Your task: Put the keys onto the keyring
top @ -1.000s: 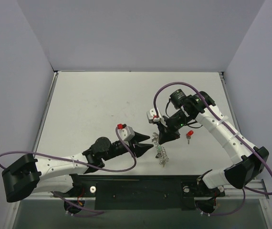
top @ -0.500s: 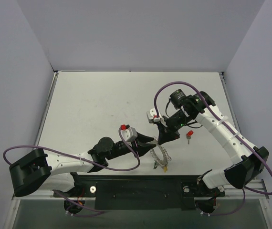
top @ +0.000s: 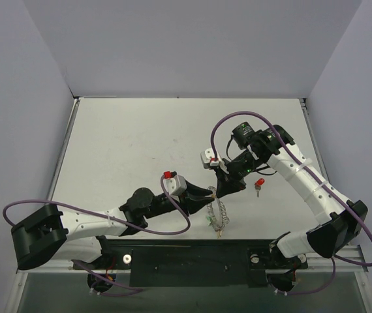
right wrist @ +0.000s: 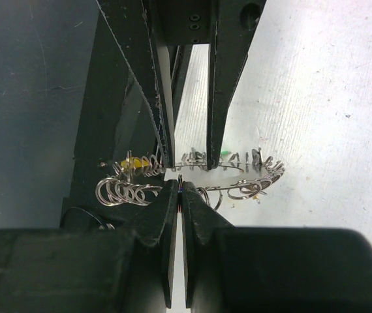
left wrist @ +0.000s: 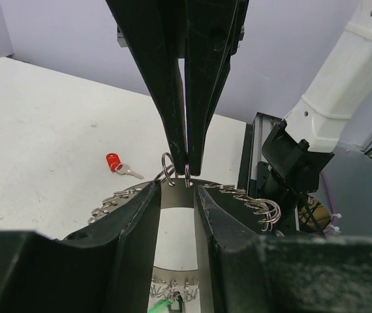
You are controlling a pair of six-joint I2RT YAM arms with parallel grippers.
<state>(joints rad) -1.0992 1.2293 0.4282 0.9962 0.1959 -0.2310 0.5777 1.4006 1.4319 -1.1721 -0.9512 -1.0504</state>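
Note:
The keyring (top: 220, 215), a coiled silver loop strung with small split rings, hangs from my right gripper (top: 225, 193), which is shut on its top strand (right wrist: 181, 186). A yellow-headed key (right wrist: 124, 166) and a green-headed key (right wrist: 224, 154) hang on the loop. My left gripper (top: 207, 193) is open, its fingertips against the loop's other strand (left wrist: 238, 193), right beside the right gripper's fingers (left wrist: 185, 171). The left gripper (left wrist: 176, 189) holds nothing. A red-headed key (top: 259, 184) lies loose on the table right of the right gripper; it also shows in the left wrist view (left wrist: 114, 162).
The white table (top: 140, 143) has grey walls on three sides. A black rail (top: 186, 257) with the arm bases runs along the near edge, just below the hanging loop. Purple cables loop off both arms.
My left gripper has moved right, up to the keyring. The loop swung out wide half a second ago and now hangs narrow again. The right gripper has stayed in place.

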